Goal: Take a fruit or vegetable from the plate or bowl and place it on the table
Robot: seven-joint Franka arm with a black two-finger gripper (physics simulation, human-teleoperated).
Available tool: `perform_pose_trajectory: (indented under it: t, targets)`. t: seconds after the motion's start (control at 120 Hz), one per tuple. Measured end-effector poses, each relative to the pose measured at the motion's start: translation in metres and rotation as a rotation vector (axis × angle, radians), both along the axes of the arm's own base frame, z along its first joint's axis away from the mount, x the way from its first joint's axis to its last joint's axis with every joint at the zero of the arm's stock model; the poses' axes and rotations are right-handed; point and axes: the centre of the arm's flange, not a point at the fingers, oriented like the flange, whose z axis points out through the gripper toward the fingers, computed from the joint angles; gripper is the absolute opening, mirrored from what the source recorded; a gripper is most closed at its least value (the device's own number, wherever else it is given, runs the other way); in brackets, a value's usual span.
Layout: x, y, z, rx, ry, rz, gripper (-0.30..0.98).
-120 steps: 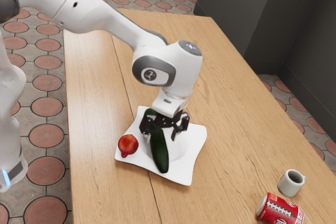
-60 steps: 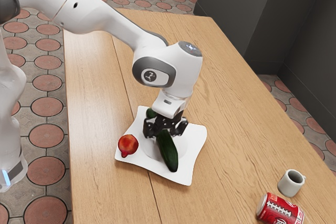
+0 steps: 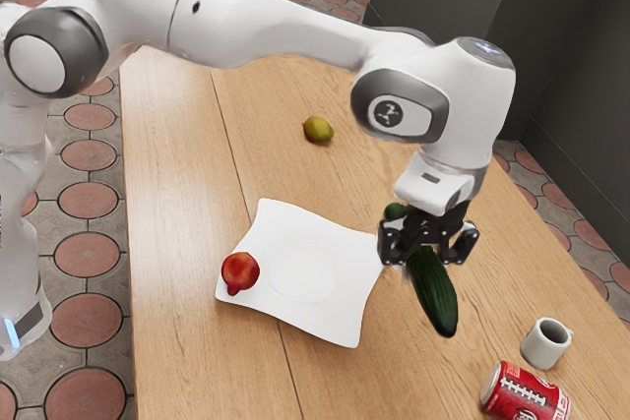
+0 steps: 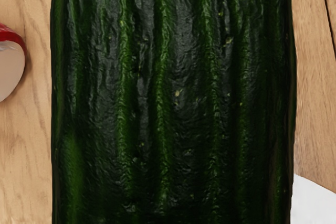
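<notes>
Cucumber (image 3: 435, 294), clasped in hand (image 3: 427, 253), over table (image 3: 177, 194)

Soft, bright light lies over the worktop (image 3: 172, 174) in the exterior view, with a pale sheen at the left of the frame and deeper honey tones toward the right. The walls (image 3: 581, 46) at the upper right are dim charcoal. The plate (image 3: 295, 233), low and centre, glows nearly flat white above a thin, soft shadow along its lower edge. The arm (image 3: 285, 22) shades to grey underneath. In the wrist view, the cucumber (image 3: 434, 292) carries a muted grey sheen, darkening toward its long sides.
</notes>
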Motion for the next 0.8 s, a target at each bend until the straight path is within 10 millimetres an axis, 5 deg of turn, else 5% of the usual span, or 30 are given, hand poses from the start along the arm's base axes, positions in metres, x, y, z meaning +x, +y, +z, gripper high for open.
perform_pose_trajectory:
  t: [0.225,0.483,0.8]
  targets:
    - [0.086,0.021,-0.031,-0.036,0.058,0.062,0.14]
    - [0.11,0.085,-0.028,-0.022,0.087,0.145,0.14]
    - [0.116,0.131,-0.029,0.024,0.115,0.199,0.14]
